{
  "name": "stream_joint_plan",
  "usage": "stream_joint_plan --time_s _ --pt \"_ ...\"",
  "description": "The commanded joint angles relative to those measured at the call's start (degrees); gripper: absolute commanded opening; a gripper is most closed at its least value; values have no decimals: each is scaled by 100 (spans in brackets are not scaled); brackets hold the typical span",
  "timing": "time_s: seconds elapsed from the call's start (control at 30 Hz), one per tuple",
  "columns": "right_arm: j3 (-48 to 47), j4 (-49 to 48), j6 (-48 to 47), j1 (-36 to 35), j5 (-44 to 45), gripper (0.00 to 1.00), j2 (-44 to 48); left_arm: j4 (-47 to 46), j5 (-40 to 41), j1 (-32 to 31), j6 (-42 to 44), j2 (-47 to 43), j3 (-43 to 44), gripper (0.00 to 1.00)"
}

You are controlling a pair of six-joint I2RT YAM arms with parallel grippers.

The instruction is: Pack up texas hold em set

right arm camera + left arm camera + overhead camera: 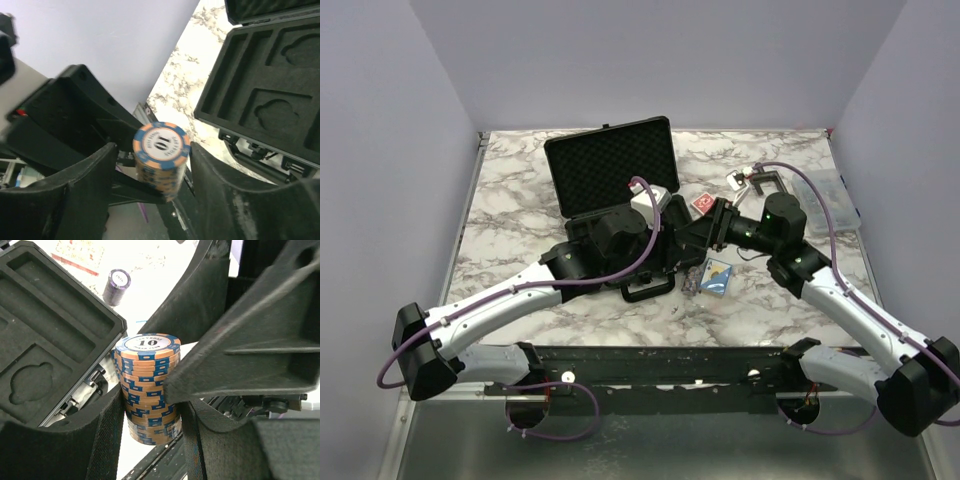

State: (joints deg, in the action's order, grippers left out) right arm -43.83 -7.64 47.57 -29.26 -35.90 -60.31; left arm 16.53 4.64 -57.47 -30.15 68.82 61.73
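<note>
From above, the case (610,165) stood open on the worktop (520,210), foam lid raised. The left arm (510,295) and right arm (850,300) met over its front and hid the tray. The red deck (703,203) and blue deck (717,277) lay outside it. The clear box (832,190) sat at the far right (contents too small to read).

From the left wrist, the left pincer (150,412) looked clamped on the chip stack (147,385), held in the air just beside the case edge. The tray slots (55,340) in sight were empty, and a purple stack (116,286) stood beyond on the worktop.

From the right wrist, the right pincer (154,155) bracketed the same stack, which leaned. It was opening, not gripping.

The discs were wrapped together in clear film. An uneven squeeze, or one pincer pulling away early, would be unlikely to shear the stack or scatter chips.
</note>
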Motion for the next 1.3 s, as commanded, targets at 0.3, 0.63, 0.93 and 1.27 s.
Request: stream_joint_plan --time_s 0.3,0.63,0.93,1.27 --pt "-376 716 -497 -51 1693 79 618 -19 355 -5 -112 -364 -346 0" --pt "-486 1391 -648 -45 2791 84 688 361 522 297 -702 -870 -607 0" --pt "-214 1487 -73 -45 3452 85 843 416 133 353 -49 -1926 -685 0" --pt "62 1561 493 -42 3627 85 591 612 985 1037 -377 -3274 -1566 0"
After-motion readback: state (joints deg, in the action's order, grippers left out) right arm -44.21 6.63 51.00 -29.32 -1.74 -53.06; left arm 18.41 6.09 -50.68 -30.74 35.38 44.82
